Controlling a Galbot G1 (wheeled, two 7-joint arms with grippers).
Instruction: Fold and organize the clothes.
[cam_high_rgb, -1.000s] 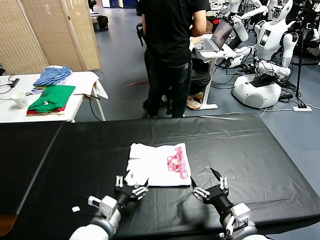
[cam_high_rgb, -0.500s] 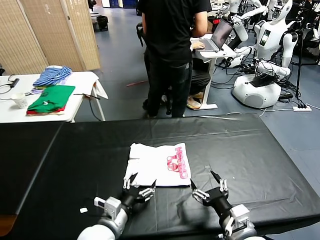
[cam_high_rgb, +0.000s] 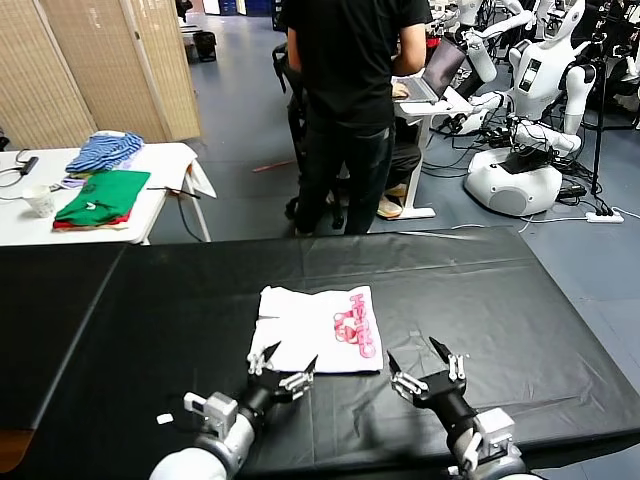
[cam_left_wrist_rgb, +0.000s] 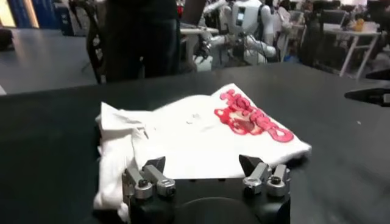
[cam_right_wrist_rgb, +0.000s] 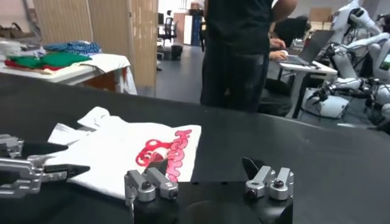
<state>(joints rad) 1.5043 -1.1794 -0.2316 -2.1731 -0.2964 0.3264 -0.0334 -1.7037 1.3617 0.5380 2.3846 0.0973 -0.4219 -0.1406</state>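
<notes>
Lying folded just beyond both released end effectors, left (cam_high_rgb: 281, 370) and right (cam_high_rgb: 428, 368): white T-shirt (cam_high_rgb: 318, 329).

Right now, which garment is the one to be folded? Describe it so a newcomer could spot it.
On the big black table nearest the robot, the white T-shirt lies just beyond both tools. It is the only garment there, with a pink logo, unlike the green, red and striped clothes on the far white table.

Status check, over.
Left tool open at shirt's near edge. Right tool open, beside it above table. Shirt folded flat. Nothing blocking.
</notes>
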